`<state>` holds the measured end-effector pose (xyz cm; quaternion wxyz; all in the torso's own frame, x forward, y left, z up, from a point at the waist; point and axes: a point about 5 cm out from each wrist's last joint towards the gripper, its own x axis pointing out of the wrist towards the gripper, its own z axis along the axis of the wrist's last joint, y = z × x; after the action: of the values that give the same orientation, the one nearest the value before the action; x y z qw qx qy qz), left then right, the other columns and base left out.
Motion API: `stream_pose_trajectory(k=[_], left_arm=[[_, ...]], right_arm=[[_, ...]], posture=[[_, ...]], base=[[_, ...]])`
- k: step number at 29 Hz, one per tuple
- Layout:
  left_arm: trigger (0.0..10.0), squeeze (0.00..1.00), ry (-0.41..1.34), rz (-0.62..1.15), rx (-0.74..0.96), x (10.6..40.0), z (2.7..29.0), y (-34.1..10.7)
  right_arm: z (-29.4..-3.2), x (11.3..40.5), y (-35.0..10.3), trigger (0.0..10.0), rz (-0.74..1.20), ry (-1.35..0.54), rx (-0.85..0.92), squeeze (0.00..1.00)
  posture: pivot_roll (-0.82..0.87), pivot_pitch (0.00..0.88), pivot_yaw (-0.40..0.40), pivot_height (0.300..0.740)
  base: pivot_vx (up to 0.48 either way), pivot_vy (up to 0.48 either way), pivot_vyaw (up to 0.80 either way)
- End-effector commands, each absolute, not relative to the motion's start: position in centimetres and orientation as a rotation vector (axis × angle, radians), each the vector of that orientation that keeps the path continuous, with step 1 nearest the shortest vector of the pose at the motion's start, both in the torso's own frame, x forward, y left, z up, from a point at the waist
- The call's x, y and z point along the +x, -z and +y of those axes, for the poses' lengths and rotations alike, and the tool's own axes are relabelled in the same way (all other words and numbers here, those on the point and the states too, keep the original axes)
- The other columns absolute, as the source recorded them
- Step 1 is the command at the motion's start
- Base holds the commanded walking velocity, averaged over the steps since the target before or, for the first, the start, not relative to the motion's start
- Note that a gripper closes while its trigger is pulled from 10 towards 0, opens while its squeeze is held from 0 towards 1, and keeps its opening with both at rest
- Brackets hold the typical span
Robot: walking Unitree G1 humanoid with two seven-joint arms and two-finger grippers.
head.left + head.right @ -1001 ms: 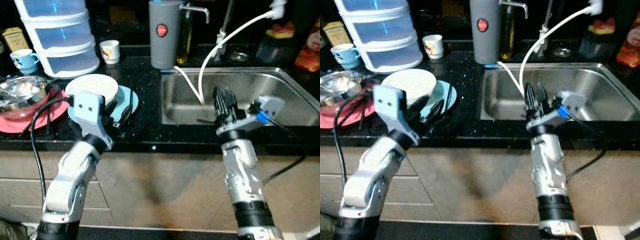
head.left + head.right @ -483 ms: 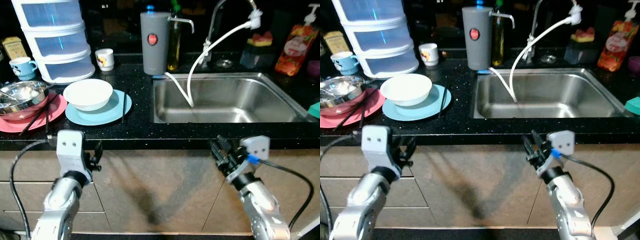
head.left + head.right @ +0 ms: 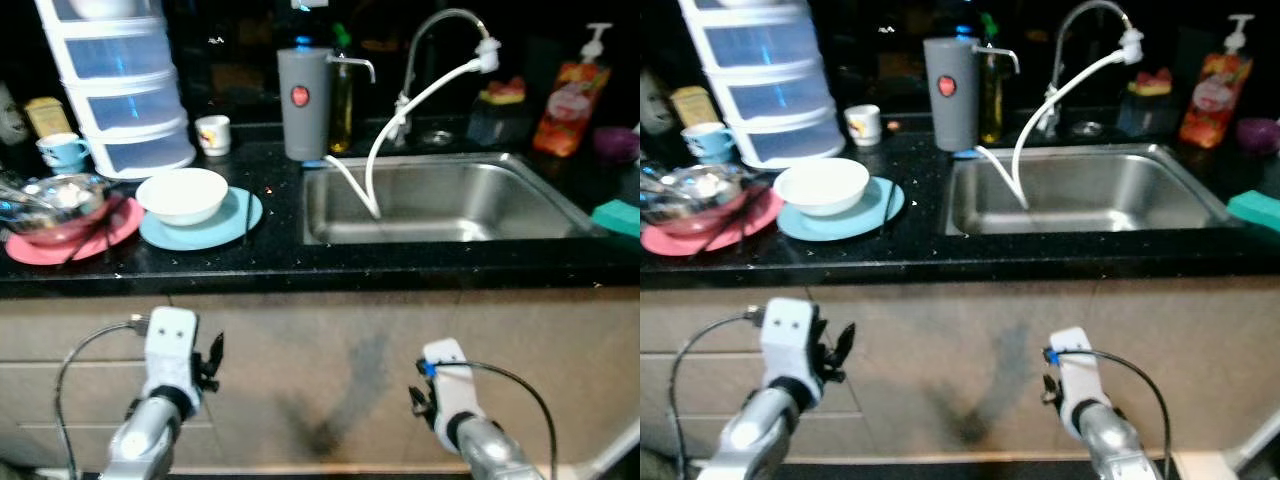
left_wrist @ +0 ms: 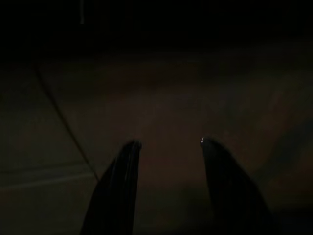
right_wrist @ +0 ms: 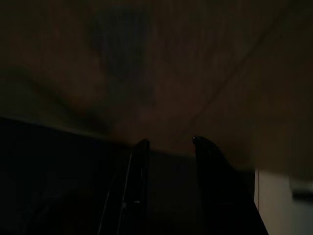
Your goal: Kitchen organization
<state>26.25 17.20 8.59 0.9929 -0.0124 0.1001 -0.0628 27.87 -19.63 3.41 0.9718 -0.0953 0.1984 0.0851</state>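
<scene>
Both arms are hanging below the counter (image 3: 300, 275): left gripper (image 4: 168, 147) and right gripper (image 5: 168, 144) with jaws released, grasping nothing. The white bowl (image 3: 181, 194) is sitting on the blue plate (image 3: 232, 222) near the counter's front edge; a careless upward reach risks knocking it off.

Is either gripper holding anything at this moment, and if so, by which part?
Nothing is held. The left gripper and right gripper both hang low before the cabinet fronts, fingers apart with nothing between them.

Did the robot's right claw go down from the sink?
Yes. The right gripper was up at the sink rim a second ago; now it hangs below the countertop edge, before the cabinet front.
</scene>
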Motion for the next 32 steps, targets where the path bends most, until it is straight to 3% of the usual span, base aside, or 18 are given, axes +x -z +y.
stream_pose_trajectory(k=[1,13,20,32], left_arm=[[10.0,0.00,0.076,0.221,-0.038,26.3,18.1,-8.2],[10.0,0.00,0.002,0.279,-0.067,26.4,19.5,-6.2],[10.0,0.00,-0.017,0.430,-0.019,26.6,19.4,-1.7],[10.0,0.00,-0.070,0.398,-0.103,26.2,20.2,-1.0]], right_arm=[[-19.3,27.8,-2.8,10.0,0.451,-0.175,-0.184,0.00],[-18.9,28.2,-1.3,10.0,0.496,-0.133,-0.138,0.00],[-18.0,27.5,1.7,10.0,0.615,-0.035,-0.115,0.00],[-16.1,28.0,1.3,10.0,0.531,-0.045,-0.044,0.00]], posture=[[0.09,0.060,0.013,0.740],[0.07,0.064,-0.004,0.740],[0.08,0.056,-0.007,0.740],[0.04,0.072,0.031,0.740]], base=[[0.000,0.000,0.00],[0.000,0.000,0.00],[0.000,0.000,0.00],[0.000,0.000,0.00]])
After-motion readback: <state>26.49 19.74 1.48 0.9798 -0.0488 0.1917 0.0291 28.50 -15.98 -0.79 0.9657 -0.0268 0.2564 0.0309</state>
